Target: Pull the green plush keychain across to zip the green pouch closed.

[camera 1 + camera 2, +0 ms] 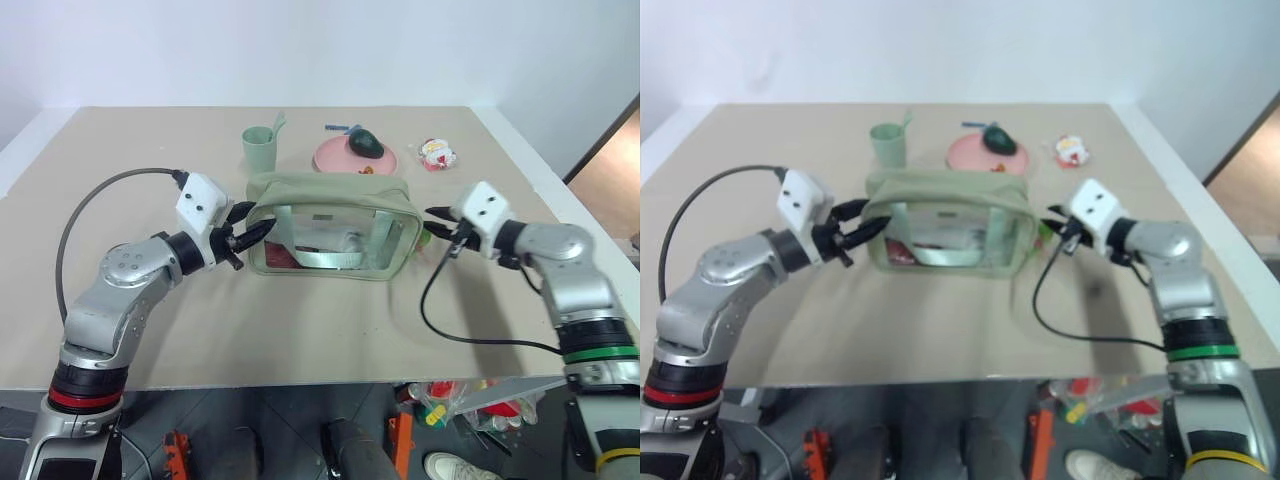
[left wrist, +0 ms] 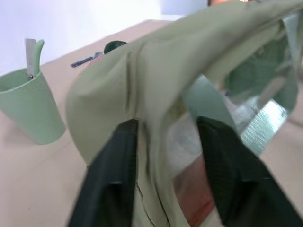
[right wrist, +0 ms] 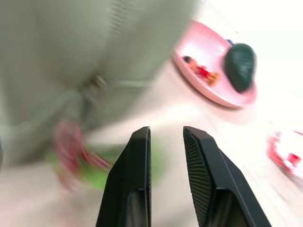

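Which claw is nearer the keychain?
Right. The right claw is at the pouch's right end, beside the keychain; the left claw is at the pouch's opposite end.

Surface (image 1: 300, 330): beige top, white border along edges, near part bare. Green pouch (image 1: 330, 228) stands upright near centre, clear side window toward camera. Pale green cup (image 1: 259, 149) upright behind pouch toward left, utensil standing in it. Pink plate (image 1: 345, 158) behind pouch toward right, dark green avocado-like object (image 1: 367, 144) on it. Small red-and-white item (image 1: 436, 153) right of plate, apart from it. Blue pen-like item (image 1: 338, 127) at plate's far edge.
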You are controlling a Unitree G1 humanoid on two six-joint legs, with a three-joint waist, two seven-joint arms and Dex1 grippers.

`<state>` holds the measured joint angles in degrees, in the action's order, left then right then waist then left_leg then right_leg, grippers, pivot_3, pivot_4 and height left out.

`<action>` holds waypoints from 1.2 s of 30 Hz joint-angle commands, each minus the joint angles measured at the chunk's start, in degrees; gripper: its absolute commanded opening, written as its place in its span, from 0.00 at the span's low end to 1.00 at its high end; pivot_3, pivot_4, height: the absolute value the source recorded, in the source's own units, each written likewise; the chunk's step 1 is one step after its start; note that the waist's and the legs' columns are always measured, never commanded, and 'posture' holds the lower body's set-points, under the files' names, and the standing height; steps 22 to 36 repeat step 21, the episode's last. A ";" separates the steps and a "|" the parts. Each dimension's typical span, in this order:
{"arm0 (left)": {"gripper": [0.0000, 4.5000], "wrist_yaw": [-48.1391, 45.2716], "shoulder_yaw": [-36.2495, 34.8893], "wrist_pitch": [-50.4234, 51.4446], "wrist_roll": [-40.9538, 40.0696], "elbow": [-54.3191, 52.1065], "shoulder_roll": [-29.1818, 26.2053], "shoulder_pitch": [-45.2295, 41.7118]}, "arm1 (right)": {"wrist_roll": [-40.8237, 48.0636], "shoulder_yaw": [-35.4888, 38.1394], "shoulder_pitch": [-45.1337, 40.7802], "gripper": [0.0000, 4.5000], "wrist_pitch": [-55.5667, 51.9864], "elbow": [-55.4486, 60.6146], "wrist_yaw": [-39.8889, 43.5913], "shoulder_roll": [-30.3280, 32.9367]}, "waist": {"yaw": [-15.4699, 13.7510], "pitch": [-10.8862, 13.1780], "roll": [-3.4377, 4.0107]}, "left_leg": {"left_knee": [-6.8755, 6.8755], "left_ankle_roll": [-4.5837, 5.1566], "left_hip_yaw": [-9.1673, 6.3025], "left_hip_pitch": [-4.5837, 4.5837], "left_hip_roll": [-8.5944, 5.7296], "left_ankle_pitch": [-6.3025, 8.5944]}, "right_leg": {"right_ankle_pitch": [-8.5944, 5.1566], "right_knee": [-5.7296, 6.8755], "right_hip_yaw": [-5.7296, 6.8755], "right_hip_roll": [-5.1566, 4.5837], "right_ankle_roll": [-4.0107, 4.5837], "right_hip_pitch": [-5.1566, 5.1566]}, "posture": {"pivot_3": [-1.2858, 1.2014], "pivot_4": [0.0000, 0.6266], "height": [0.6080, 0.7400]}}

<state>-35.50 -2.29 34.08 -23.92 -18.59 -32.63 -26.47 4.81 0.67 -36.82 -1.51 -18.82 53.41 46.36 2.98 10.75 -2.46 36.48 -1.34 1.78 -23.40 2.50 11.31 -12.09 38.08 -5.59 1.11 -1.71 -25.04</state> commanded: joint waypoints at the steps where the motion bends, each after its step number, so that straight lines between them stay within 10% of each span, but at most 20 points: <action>1: 0.67 -2.39 -3.35 -0.22 -1.35 0.29 -2.78 -1.28 | 3.93 4.43 -0.59 0.34 -1.67 4.46 3.14 3.80 | 0.18 0.00 0.00 | -0.02 0.01 0.03 0.02 0.01 0.00 | 0.00 0.00 -0.03 0.01 0.00 -0.01 | 0.52 0.24 1.00; 6: 1.00 -5.49 -8.26 1.60 -6.69 1.58 -5.61 -3.55 | 12.38 10.16 -0.34 0.57 -10.89 10.59 5.70 6.24 | 0.36 0.01 0.01 | -0.03 0.01 -0.03 0.02 0.07 0.00 | -0.02 0.02 0.03 0.07 0.05 -0.02 | 0.52 0.24 1.00; 12: 1.00 -7.18 -14.67 5.22 -14.01 -0.36 -7.08 -0.42 | 27.64 16.37 5.93 1.00 -29.53 24.65 5.89 5.73 | 0.35 0.01 0.01 | -0.04 0.01 -0.07 -0.01 0.07 0.03 | -0.05 0.01 0.08 0.05 0.03 -0.01 | 0.52 0.24 1.00; 21: 1.00 1.07 -13.11 -2.27 -4.89 -6.07 -3.55 14.48 | 29.92 17.65 23.23 1.00 -35.69 41.89 -9.53 -3.76 | 0.16 0.00 -0.01 | 0.01 -0.02 -0.09 -0.04 0.08 0.08 | -0.14 0.02 0.11 0.01 0.06 -0.02 | 0.52 0.24 1.00; 36: 1.00 1.07 -13.11 -2.27 -4.89 -6.07 -3.55 14.48 | 29.92 17.65 23.23 1.00 -35.69 41.89 -9.53 -3.76 | 0.16 0.00 -0.01 | 0.01 -0.02 -0.09 -0.04 0.08 0.08 | -0.14 0.02 0.11 0.01 0.06 -0.02 | 0.52 0.24 1.00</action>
